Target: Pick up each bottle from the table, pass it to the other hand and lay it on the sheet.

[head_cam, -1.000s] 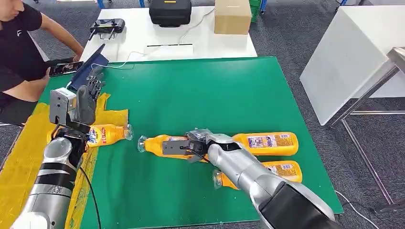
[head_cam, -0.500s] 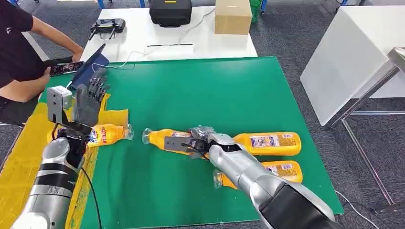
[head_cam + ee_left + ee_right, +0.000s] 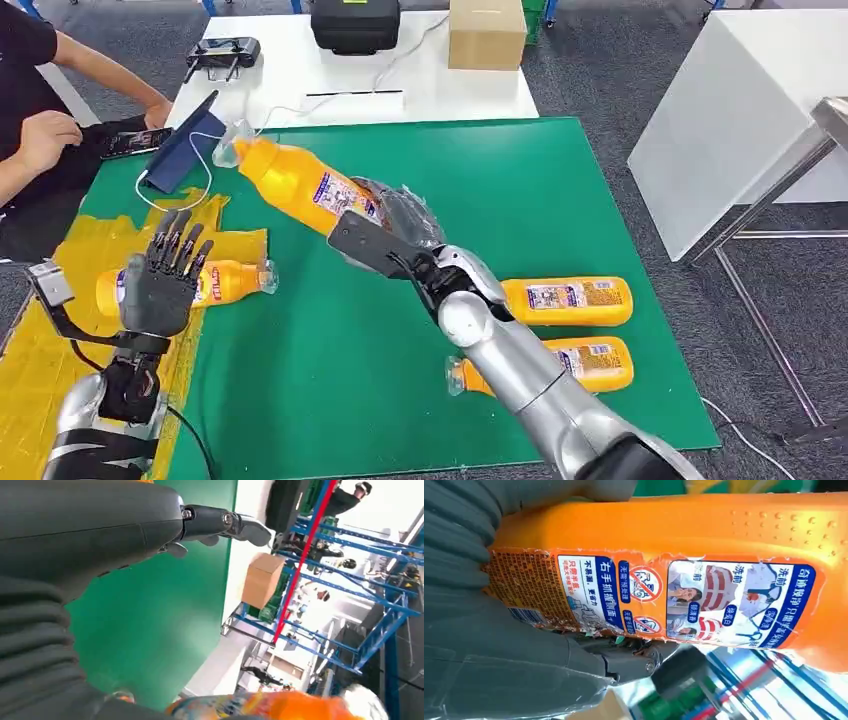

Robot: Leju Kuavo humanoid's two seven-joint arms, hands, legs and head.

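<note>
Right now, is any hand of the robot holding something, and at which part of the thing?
The right hand grips an orange bottle around its lower body, at the label, lifted above the table. The left hand holds nothing.

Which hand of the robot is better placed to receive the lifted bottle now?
The left hand. It is open, raised beside the yellow sheet, holding nothing. The right hand already grips the lifted bottle, tilted above the green table.

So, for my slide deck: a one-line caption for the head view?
Right robot hand lifts an orange bottle toward the open left robot hand.
</note>
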